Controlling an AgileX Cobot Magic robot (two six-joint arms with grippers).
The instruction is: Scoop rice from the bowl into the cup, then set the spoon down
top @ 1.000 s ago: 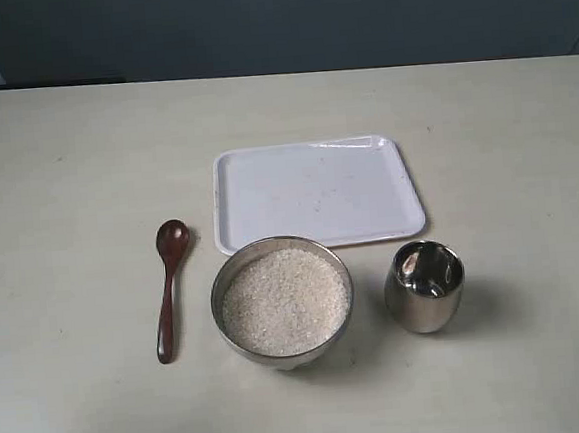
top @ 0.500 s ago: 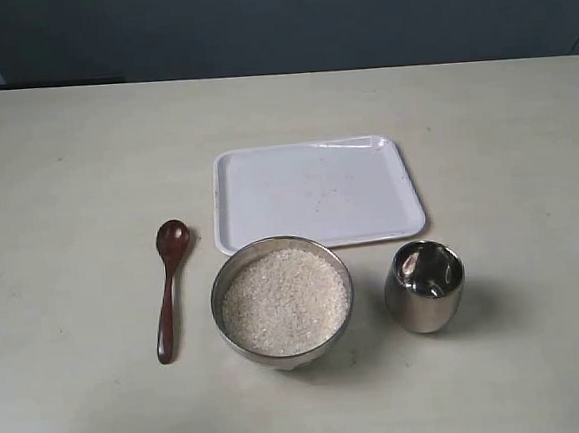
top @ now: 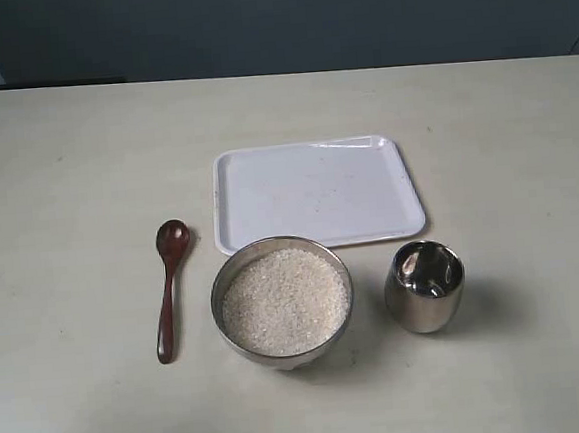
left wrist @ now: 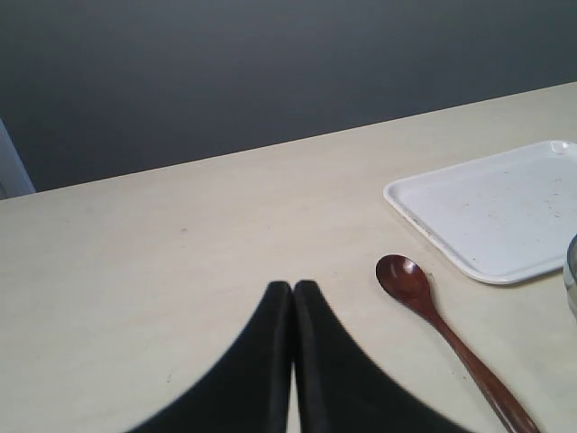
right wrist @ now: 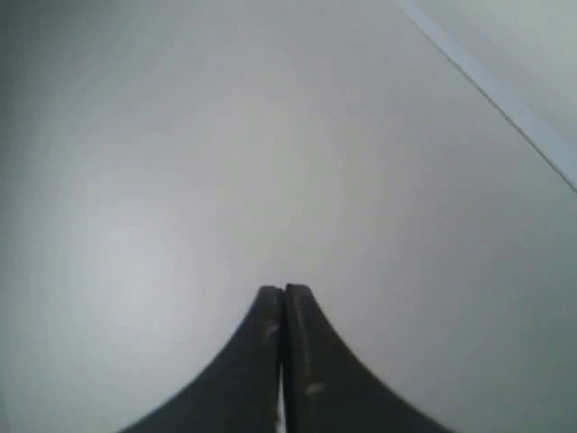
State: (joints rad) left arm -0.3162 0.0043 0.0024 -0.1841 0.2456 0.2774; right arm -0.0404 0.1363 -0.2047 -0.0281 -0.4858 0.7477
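A: Gripper states?
B: Left gripper closed, empty. Right gripper closed, empty.
A: Layout?
B: Wooden spoon flat on table, just left of steel bowl full of rice. Steel cup upright, right of bowl. White tray behind both.

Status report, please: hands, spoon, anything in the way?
Left hand shut, empty; right hand shut, empty. Spoon on table beside bowl, untouched. Rice in bowl. Nothing on the spoon.
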